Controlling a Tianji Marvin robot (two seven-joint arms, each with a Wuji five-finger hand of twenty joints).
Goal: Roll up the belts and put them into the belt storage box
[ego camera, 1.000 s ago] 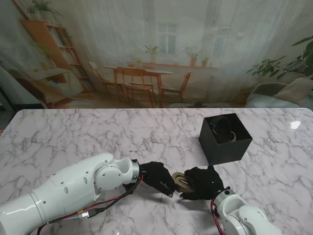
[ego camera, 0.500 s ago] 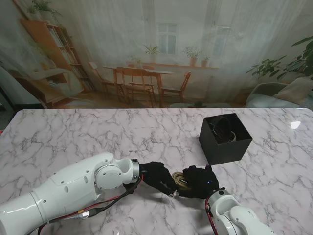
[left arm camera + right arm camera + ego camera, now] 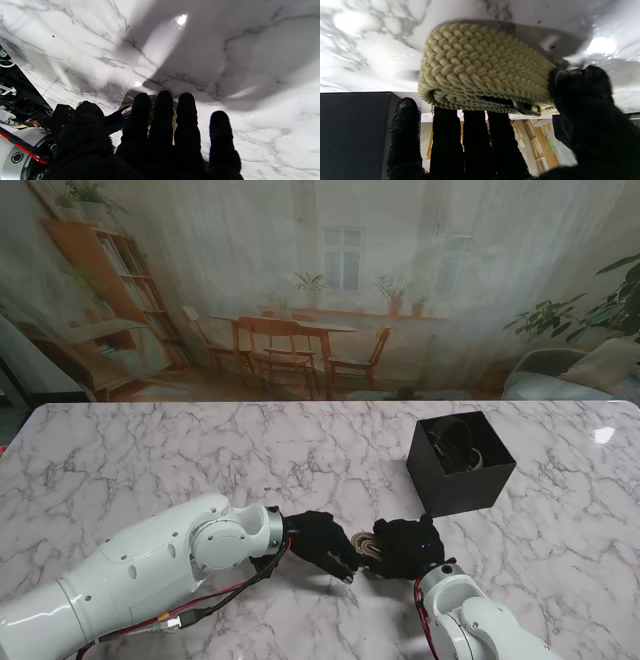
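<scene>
The counter [image 3: 150, 460] is white marble with grey veining. A woven, pale yellow-green belt [image 3: 368, 544], rolled into a coil, sits between the two black-gloved robot hands, near my edge of the counter and slightly right of centre.

The right robot hand [image 3: 405, 548] grips the coil. In the right wrist view the belt [image 3: 480, 67] fills the middle of the frame; three fingers [image 3: 475, 140] press against one side of it and the thumb [image 3: 572, 90] clamps the opposite end, with the coil against the counter surface. A dark metal piece (probably the buckle, though I cannot confirm it) shows at the coil's edge.

The left robot hand [image 3: 322, 542] reaches in from the left and meets the coil on its left side. In the left wrist view its fingers [image 3: 162, 117] lie straight and close together, with a little of the woven belt [image 3: 175, 116] visible between them. The thumb [image 3: 87, 117] stands apart. Whether this hand actually clasps the belt or only rests against it cannot be determined from these views.

The belt storage box [image 3: 460, 463], black and open-topped, stands on the counter farther from me and to the right of the hands, apart from them. Coiled belts lie inside it. The box's dark wall [image 3: 355, 135] also shows in the right wrist view.
</scene>
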